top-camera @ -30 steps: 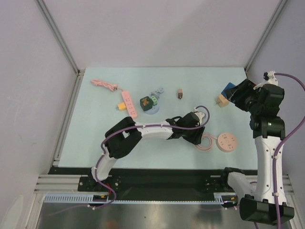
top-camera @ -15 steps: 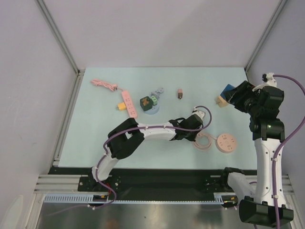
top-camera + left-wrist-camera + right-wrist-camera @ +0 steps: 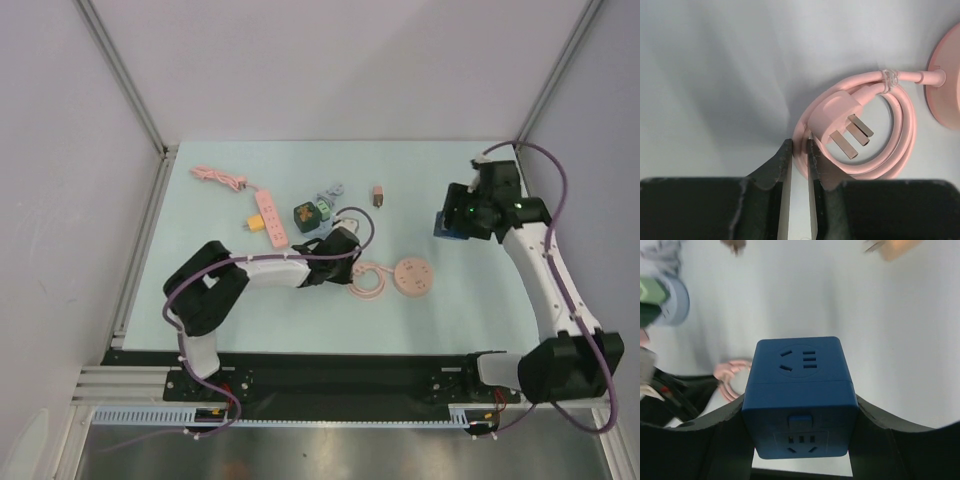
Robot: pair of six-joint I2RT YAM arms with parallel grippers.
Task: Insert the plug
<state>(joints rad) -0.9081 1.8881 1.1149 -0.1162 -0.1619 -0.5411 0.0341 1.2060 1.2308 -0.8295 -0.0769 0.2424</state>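
The left gripper [image 3: 799,146] is pinching shut on one loop of the coiled pink cord [image 3: 905,131], which is lying on the pale desk [image 3: 220,290] and running to the round pink socket hub [image 3: 412,277] beside it. The pink three-pin plug [image 3: 836,116] is resting inside that coil, just beside the gripper's fingers and not itself held. The right gripper [image 3: 800,410] is clamping the blue cube socket [image 3: 800,385] by its sides over the right part of the desk, well apart from the plug.
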